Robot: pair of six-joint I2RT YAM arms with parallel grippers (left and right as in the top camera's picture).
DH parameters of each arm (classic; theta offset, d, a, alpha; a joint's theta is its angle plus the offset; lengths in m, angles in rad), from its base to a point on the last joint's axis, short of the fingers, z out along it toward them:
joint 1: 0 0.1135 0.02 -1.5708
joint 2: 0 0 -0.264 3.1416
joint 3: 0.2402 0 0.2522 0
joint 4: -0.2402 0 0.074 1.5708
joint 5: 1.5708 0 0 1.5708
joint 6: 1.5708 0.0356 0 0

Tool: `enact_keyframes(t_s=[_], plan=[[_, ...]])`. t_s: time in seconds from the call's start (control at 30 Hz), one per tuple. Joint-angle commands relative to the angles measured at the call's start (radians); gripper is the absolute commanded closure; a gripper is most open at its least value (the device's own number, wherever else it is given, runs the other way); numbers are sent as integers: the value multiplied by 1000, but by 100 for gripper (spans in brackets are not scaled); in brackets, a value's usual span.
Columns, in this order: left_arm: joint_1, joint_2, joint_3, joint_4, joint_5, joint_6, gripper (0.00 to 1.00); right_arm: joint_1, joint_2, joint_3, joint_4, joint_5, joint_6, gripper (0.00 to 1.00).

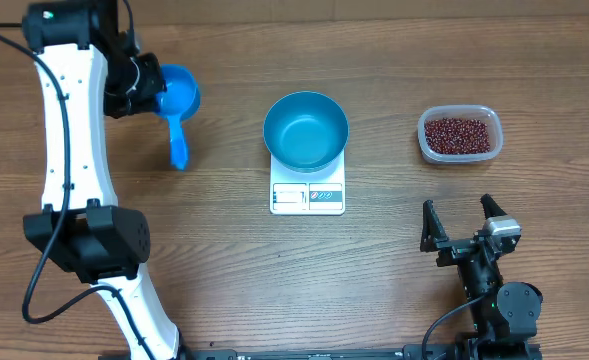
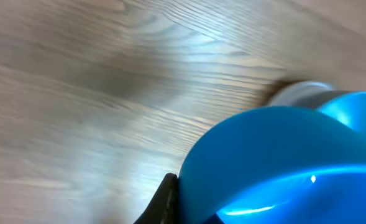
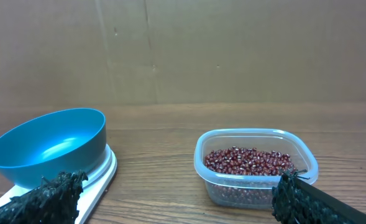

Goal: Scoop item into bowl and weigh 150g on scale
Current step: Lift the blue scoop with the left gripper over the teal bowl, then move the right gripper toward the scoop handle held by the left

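Small, dark red-brown beans (image 1: 460, 134) lie in a loose, shallow heap, each one tiny and glossy, some showing a pale speck in the right wrist view. They fill the bottom of a clear plastic tub (image 1: 458, 109) with rounded corners, which sits at the right side of the pale wooden surface (image 1: 374, 280). Well apart from it to the left, at the middle of the surface, a round, deep, bright blue bowl (image 1: 306, 130) stands upright on a flat white scale (image 1: 307, 196). The bowl looks empty, and it covers most of the scale's platform, leaving the display panel and printed marks showing along the near edge. Farther left, near the far edge, a small blue scoop (image 1: 177, 100) is held up in the air, its handle pointing toward the near side. The left hand (image 1: 144, 85) is closed on the rim of the scoop's cup; in the left wrist view the blue cup fills the lower right beside one dark finger, and the picture is blurred. The right hand (image 1: 458, 205) sits near the front right, below the tub, its two fingers spread wide and holding nothing.
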Motion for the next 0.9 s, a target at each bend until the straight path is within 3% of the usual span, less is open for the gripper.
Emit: enact_keyframes(t_s=[0.0,0.1,0.3,0.63,0.87], plan=[[-2,-1,31,-31,124,-127,96,-3,-10,-10,3,5,-8,0],[-3,-1,29,-36,142,-137,96,-3,-10,-10,3,6,-8,0],[-58,-14,29,-36,107,-296,96,-3,-10,-10,3,6,-8,0],[-376,-40,29,-36,-182,-658,96,-3,-10,-10,3,5,-8,0],[-524,-40,29,-36,-225,-918,96,-3,-10,-10,3,5,-8,0]])
